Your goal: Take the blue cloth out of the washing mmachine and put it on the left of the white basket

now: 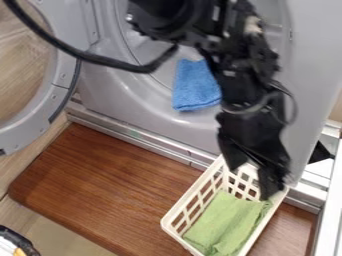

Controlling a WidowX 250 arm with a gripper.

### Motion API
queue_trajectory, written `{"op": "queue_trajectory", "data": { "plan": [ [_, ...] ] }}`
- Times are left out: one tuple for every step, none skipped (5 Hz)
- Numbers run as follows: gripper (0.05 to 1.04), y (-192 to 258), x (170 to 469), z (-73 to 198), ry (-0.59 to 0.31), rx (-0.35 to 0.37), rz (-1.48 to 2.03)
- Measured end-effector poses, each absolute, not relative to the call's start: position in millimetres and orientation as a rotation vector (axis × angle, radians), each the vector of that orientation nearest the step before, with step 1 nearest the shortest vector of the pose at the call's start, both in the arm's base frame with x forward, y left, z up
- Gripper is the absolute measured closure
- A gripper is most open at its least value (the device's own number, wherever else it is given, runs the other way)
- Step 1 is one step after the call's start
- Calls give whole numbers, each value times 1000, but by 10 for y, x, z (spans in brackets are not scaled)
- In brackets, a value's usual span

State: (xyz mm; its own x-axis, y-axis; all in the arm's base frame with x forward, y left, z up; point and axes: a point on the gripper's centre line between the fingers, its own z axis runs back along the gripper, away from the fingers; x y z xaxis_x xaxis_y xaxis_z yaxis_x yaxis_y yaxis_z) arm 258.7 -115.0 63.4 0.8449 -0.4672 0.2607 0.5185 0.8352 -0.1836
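Note:
The black gripper (250, 181) hangs over the back of the white basket (195, 198), its two fingers apart with basket grid showing between them. It stands to the right of and below the blue cloth (194, 86), not touching it. That cloth drapes over the lower lip of the round opening of the washing machine (157, 106); the arm crosses in front of its right edge.
A green cloth (227, 225) lies inside the basket. The brown wooden board (113, 185) extends to the left of the basket. At the left the round machine door (57, 90) stands open, and a black cable (93, 57) loops across the upper part.

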Motion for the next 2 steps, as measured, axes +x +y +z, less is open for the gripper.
{"op": "queue_trajectory", "data": {
  "plan": [
    [83, -1012, 2522, 604, -198, -205, -515],
    [84, -815, 2540, 661, -196, -90, -448]
  ]
}}
